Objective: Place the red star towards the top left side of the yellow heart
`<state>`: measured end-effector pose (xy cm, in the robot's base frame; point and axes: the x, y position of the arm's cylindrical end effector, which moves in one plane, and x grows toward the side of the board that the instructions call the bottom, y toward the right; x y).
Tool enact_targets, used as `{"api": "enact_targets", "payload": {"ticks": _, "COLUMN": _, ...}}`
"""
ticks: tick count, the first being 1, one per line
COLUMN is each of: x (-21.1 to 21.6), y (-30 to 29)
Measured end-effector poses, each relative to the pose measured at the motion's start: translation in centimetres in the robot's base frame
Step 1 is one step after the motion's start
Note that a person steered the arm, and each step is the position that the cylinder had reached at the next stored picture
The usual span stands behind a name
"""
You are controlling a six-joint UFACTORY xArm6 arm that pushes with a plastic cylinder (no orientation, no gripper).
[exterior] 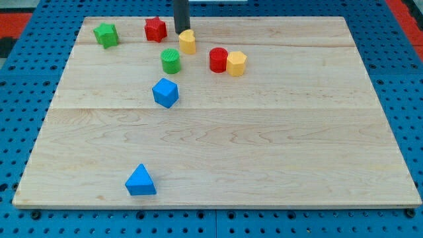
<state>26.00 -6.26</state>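
Observation:
The red star (156,29) lies near the view's top, left of centre. The yellow heart (188,41) lies just to its right and a little lower. My tip (181,32) comes down between them, right at the heart's upper left edge and a short gap right of the star. The rod rises out of the view's top.
A green star (106,34) sits at the top left. A green cylinder (171,61) lies below the heart. A red cylinder (219,59) touches a yellow hexagon (236,63). A blue cube (165,92) and a blue triangle (141,181) lie lower down on the wooden board (264,132).

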Motion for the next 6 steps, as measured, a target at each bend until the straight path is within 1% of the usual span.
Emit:
{"api": "enact_targets", "payload": {"ticks": 1, "x": 5.6, "y": 0.3}}
{"api": "enact_targets", "payload": {"ticks": 2, "x": 3.4, "y": -5.7}}
{"api": "enact_targets", "payload": {"ticks": 3, "x": -0.6, "y": -9.6}}
{"api": "enact_targets", "payload": {"ticks": 4, "x": -4.2, "y": -9.5}}
{"api": "enact_targets", "payload": {"ticks": 5, "x": -5.4, "y": -7.8}}
{"api": "enact_targets", "payload": {"ticks": 6, "x": -2.9, "y": -0.6}}
